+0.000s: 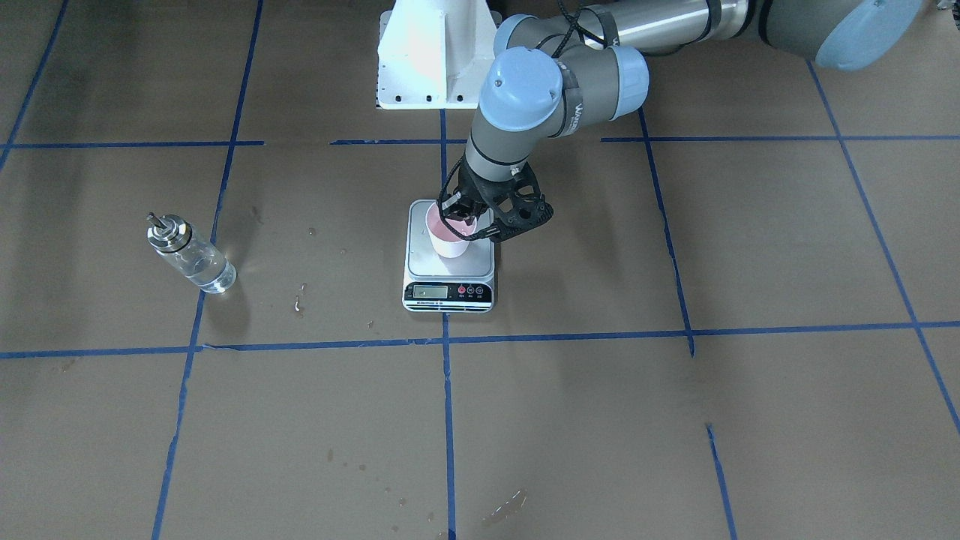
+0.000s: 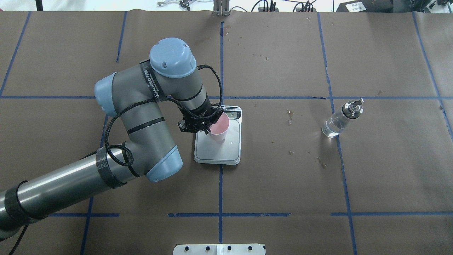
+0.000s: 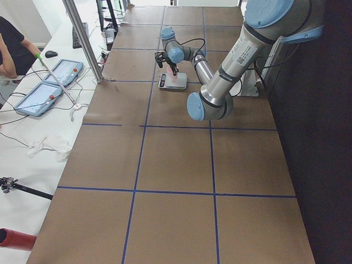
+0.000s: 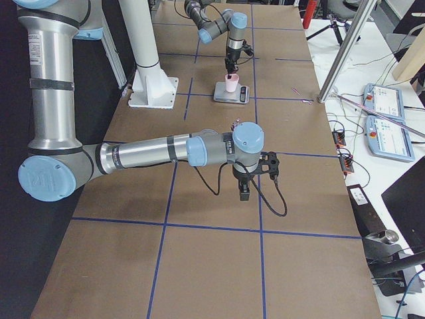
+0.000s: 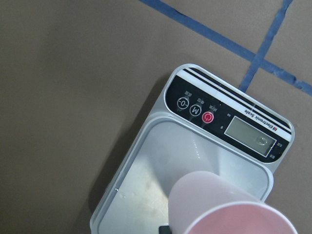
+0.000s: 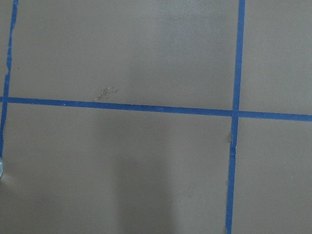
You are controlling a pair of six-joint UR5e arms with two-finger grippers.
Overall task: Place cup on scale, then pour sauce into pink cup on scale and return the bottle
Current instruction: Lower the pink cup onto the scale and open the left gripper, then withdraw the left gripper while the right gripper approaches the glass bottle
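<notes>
While left tool (image 1: 459,216) is clamped on rim of pink cup (image 1: 450,241), cup hangs straight below tool, over steel top of scale (image 1: 448,291). Cannot tell if cup base rests fully on it. Scale display faces away from robot. Bottle (image 1: 191,255) stands upright on bench (image 1: 675,420), well apart from left tool, off to robot's right, untouched. Wet spots (image 2: 290,114) on bench between scale and bottle. Right tool (image 4: 244,189) hangs high over bare bench, far from scale. Cannot tell whether it is open or closed.
</notes>
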